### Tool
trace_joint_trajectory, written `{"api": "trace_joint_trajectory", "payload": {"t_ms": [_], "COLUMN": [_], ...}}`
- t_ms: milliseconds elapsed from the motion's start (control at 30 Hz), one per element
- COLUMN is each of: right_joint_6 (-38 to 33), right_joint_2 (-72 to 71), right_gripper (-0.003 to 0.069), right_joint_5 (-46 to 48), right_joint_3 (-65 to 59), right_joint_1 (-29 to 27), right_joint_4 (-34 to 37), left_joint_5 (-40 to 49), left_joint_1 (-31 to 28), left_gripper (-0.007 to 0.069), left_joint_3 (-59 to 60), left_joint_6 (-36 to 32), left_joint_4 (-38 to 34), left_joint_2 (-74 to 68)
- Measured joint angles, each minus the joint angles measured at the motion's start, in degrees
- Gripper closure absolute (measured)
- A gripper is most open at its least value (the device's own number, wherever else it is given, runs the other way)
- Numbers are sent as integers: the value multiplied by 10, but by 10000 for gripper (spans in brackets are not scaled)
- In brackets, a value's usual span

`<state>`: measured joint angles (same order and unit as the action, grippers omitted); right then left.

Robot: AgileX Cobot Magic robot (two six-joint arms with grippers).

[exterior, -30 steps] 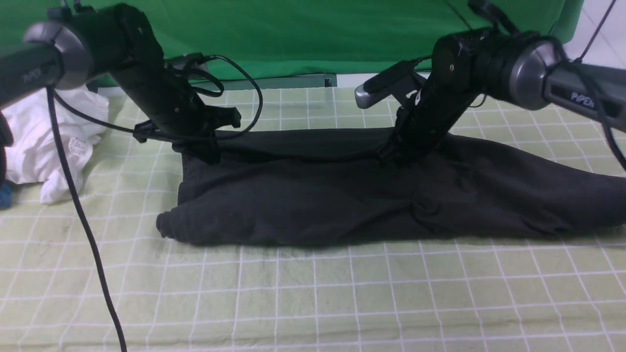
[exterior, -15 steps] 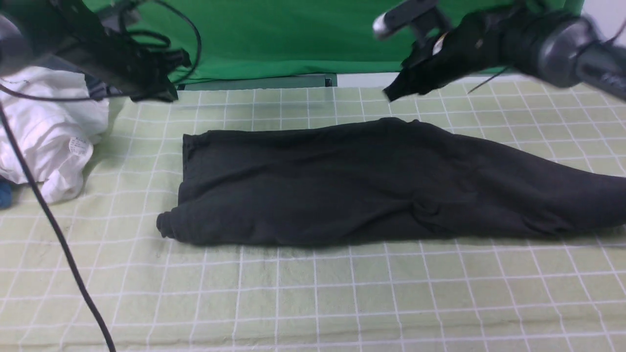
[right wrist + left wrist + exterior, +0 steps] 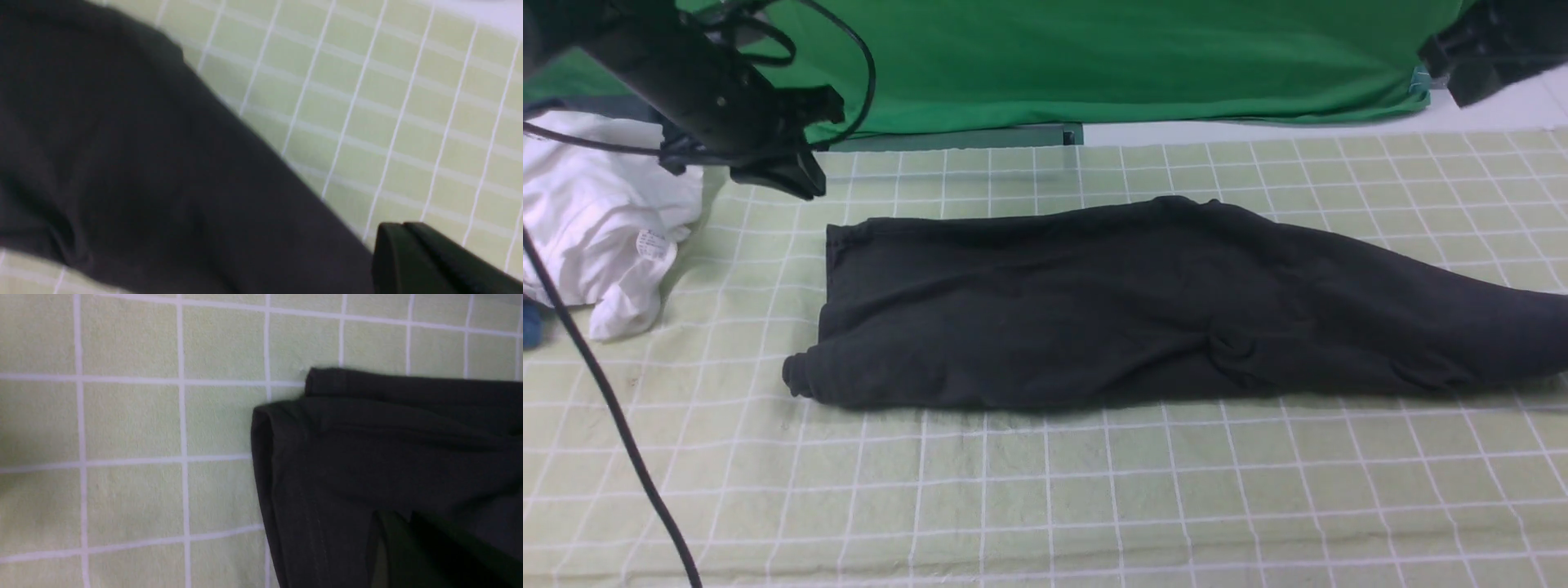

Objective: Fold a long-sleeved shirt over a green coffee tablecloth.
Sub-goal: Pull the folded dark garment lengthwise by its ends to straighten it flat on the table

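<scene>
The left jaws hang in the air near the far left corner of the shirt (image 3: 1143, 310), clear of the fabric. They show only as a dark block, and they are nearly together. Behind them the left arm (image 3: 686, 82) slopes up and away to the upper left edge of the front view.

The right jaws are together and hold nothing. They are raised high at the far right of the scene, well apart from the shirt. Only the end of the right arm (image 3: 1486, 41) reaches into the front view. One dark finger (image 3: 429, 261) shows in the right wrist view, above the shirt's edge.

The shirt lies flat on the tablecloth (image 3: 1045, 490) that covers the surface. It is folded into a long band running left to right. Its left end is squared off, with a small rolled lump at the near corner, and its right end narrows toward the edge of the front view. A crumpled white garment (image 3: 605, 237) sits at the far left, apart from the shirt. A green backdrop (image 3: 1094, 57) hangs behind.
</scene>
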<state>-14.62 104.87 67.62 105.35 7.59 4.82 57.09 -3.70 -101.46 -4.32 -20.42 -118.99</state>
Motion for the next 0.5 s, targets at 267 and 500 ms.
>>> {"api": "trace_joint_trajectory", "payload": {"t_ms": [267,500], "right_joint_6": [-5,-10], "right_joint_2": [-2,-2], "right_gripper": [648,648], "right_joint_5": [9,-32], "right_joint_3": [-95,-140], "right_joint_1": [-1,-1], "right_joint_4": [2,2], "left_joint_5": [-71,-84], "left_joint_1": [15,15], "left_gripper": [300,224], "left_joint_3": [0,0], "left_joint_6": [14,14], "left_joint_4": [33,25], "left_joint_2": [-64,-79]}}
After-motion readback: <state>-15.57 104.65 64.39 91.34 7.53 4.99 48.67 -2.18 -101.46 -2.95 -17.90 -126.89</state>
